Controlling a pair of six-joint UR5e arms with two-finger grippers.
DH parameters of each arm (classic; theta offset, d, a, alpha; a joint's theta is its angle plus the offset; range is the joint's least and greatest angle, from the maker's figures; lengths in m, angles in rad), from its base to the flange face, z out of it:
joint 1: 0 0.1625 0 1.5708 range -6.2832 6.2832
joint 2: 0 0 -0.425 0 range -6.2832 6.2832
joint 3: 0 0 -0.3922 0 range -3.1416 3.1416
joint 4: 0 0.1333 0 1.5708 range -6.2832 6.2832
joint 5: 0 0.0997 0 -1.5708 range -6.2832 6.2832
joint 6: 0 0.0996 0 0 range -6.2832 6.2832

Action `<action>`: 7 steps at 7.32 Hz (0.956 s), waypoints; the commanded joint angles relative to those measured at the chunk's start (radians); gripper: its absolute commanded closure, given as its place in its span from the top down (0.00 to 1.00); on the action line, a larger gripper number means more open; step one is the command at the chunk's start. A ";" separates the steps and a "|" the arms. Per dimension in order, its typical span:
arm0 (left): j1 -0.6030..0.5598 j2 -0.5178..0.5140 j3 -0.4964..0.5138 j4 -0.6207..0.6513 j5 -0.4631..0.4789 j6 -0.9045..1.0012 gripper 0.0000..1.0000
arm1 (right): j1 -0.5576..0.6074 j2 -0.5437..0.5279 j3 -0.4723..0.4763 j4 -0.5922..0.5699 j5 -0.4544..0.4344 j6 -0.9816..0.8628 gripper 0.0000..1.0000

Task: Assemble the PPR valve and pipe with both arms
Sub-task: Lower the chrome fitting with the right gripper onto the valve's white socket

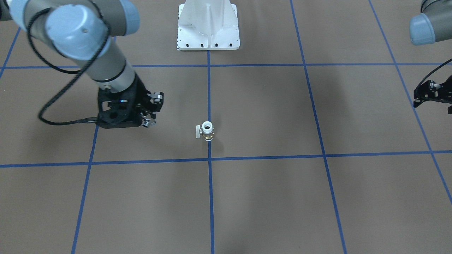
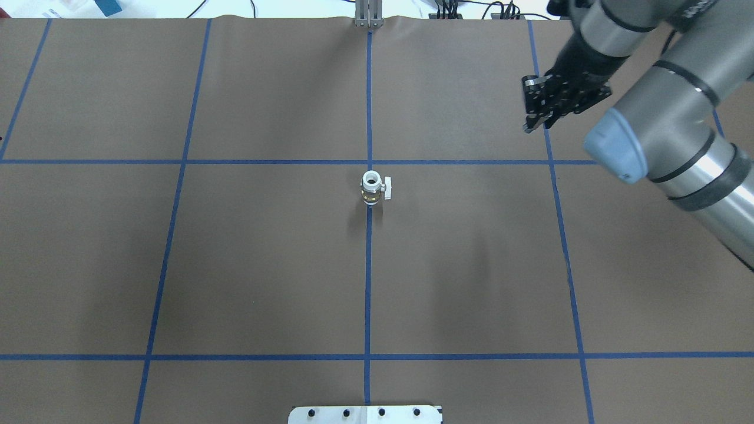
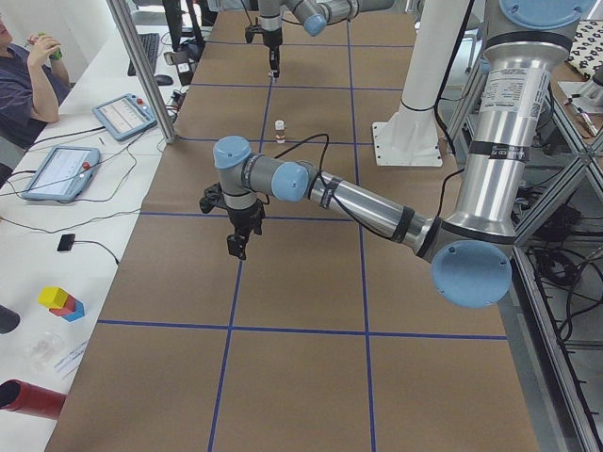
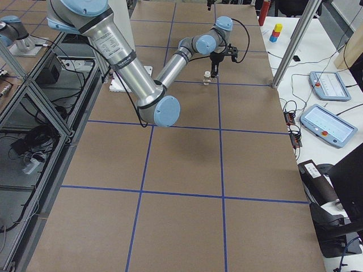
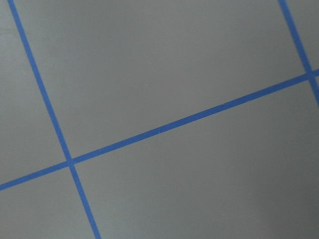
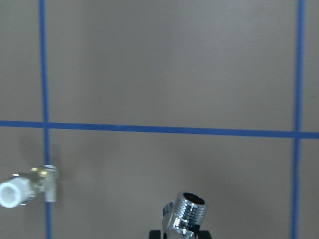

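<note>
Right gripper (image 1: pixel 150 119) is clamped on the silver pipe (image 1: pixel 147 122). The PPR valve (image 1: pixel 207 130) stands upright mid-bench, socket up, toward the bench's left end from it. Left gripper (image 1: pixel 423 96) hangs farther off, its jaws wide open.

- The table's paper cover (image 2: pixel 265 265) is plain matte brown, crossed by thin blue tape lines (image 2: pixel 368 282) that form a grid of large squares.
- The small PPR valve (image 2: pixel 372 187) has a white plastic ring end, a brass-coloured middle and a white side handle.
- The short threaded metal pipe (image 6: pixel 185 211) is mirror-bright silver.
- The right arm (image 1: pixel 88 38), upper left of the front-facing view, is grey with light-blue joint caps, a silver tube and a black cable.
- The right gripper (image 1: pixel 149 120) is black.
- The left arm (image 1: pixel 429 21), upper right, shows grey and light blue.
- The left gripper (image 3: pixel 237 247) is black.
- The bolted pedestal base (image 1: pixel 208 24) is white.
</note>
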 commanded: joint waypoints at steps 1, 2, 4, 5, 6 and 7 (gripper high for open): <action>0.000 0.001 0.074 -0.075 0.000 0.000 1.00 | -0.068 0.189 -0.157 -0.069 -0.025 0.042 0.00; 0.000 0.001 0.090 -0.089 0.000 0.000 1.00 | -0.095 0.197 -0.181 -0.068 -0.049 0.042 0.00; 0.000 0.001 0.088 -0.090 0.000 0.000 1.00 | -0.122 0.192 -0.201 -0.063 -0.072 0.030 0.00; 0.000 0.001 0.088 -0.090 0.000 0.000 1.00 | -0.131 0.195 -0.218 -0.062 -0.092 0.030 0.00; 0.000 0.001 0.087 -0.090 0.000 0.000 1.00 | -0.134 0.200 -0.231 -0.046 -0.100 0.026 0.00; 0.000 -0.001 0.087 -0.090 0.000 0.000 1.00 | -0.137 0.203 -0.257 -0.010 -0.101 0.027 0.00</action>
